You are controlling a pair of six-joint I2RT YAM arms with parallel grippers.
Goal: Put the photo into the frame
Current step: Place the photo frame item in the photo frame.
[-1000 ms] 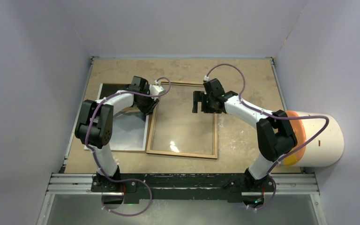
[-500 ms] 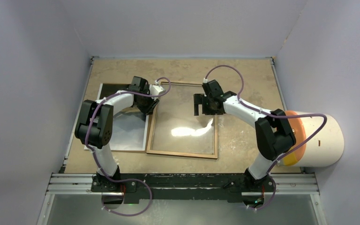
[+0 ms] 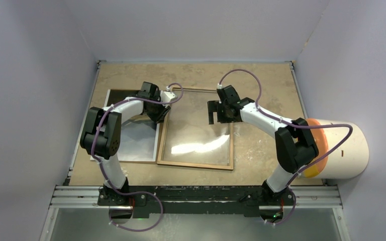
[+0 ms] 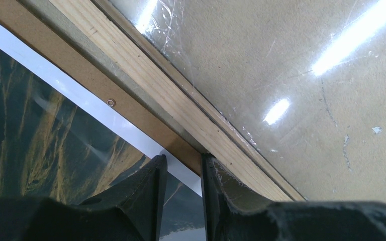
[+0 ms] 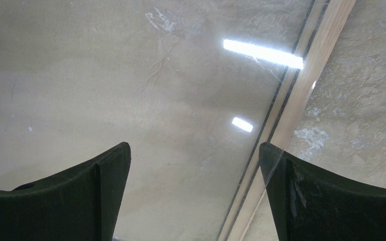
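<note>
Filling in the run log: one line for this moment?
photo: face up, outside frame | left gripper: narrow gap at frame's left edge, grip unclear | right gripper: open over pane

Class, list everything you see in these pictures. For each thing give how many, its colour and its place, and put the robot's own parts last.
frame: one, light wood rim with clear pane, flat at mid-table.
photo: one, dark picture with white border, left of the frame.
board: one, brown, under the photo.
table: one, mottled tan.
cylinder: one, white with an orange end, at the table's right edge.
rail: one, silver, along the near edge.
walls: three, pale grey, around the table.
arms: two, white and black.
cables: two, purple, along the arms.
left gripper: black, narrow gap, at the frame's left rim.
right gripper: black, wide open, over the pane.
</note>
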